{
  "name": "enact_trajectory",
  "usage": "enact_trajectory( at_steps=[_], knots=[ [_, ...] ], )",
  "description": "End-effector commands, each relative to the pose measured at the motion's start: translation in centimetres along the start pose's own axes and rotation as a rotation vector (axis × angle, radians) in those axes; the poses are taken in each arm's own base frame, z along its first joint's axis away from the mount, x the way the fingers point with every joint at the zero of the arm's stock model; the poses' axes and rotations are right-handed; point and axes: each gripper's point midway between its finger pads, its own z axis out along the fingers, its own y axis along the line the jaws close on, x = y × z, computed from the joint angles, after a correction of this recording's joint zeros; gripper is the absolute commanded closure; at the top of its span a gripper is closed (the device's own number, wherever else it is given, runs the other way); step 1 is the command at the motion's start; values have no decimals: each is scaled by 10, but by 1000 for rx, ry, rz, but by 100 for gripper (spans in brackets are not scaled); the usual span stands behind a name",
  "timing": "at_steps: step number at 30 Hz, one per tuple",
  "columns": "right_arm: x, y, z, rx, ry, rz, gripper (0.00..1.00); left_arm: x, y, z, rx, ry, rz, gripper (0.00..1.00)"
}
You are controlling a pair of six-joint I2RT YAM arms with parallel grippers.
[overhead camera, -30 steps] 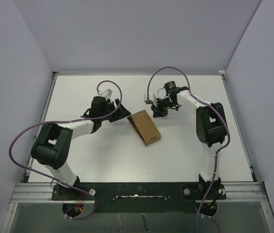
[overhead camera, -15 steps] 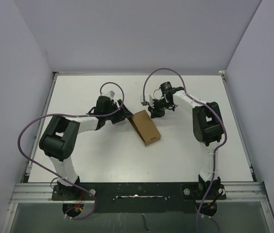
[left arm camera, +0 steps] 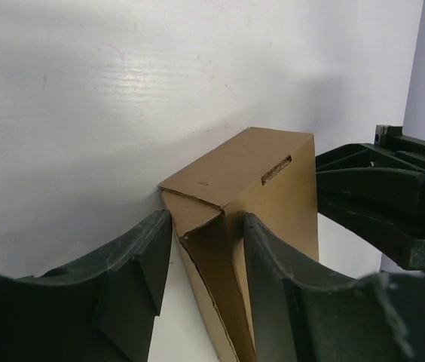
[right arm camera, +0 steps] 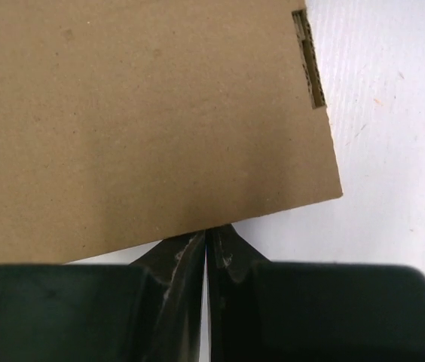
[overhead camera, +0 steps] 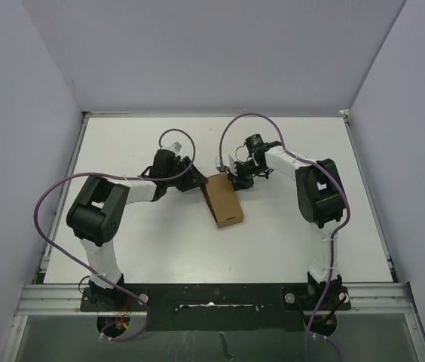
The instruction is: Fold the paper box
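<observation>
The paper box is a small brown carton lying on the white table, with its far end between the two grippers. My left gripper is at the box's far-left corner. In the left wrist view it is open, and the box's loose end flap stands between the fingers. My right gripper is at the box's far-right end. In the right wrist view it is shut and empty, with its tips against the edge of the box's flat face.
White table enclosed by grey walls on three sides. The right gripper's body shows in the left wrist view, just past the box. Purple cables loop above both arms.
Both grippers have closed in on the box's far end, the left moving right and the right moving left. The box has turned and slid slightly, lying more straight toward the near edge.
</observation>
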Motion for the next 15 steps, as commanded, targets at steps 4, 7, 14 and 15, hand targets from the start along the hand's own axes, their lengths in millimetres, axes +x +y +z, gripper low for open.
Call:
enact_trajectory(
  at_steps=[4, 7, 14, 15],
  knots=[
    [-34, 3, -8, 14, -75, -75, 99, -1, -15, 12, 81, 26, 14, 66],
    [-34, 4, -8, 15, -76, -74, 100, 5, -16, 14, 90, 49, 26, 67],
    [-40, 5, -8, 22, -77, -96, 100, 20, -19, 19, 93, 106, 86, 79],
    [-41, 5, -8, 24, -75, -100, 100, 23, -20, 20, 92, 115, 97, 79]
  ],
)
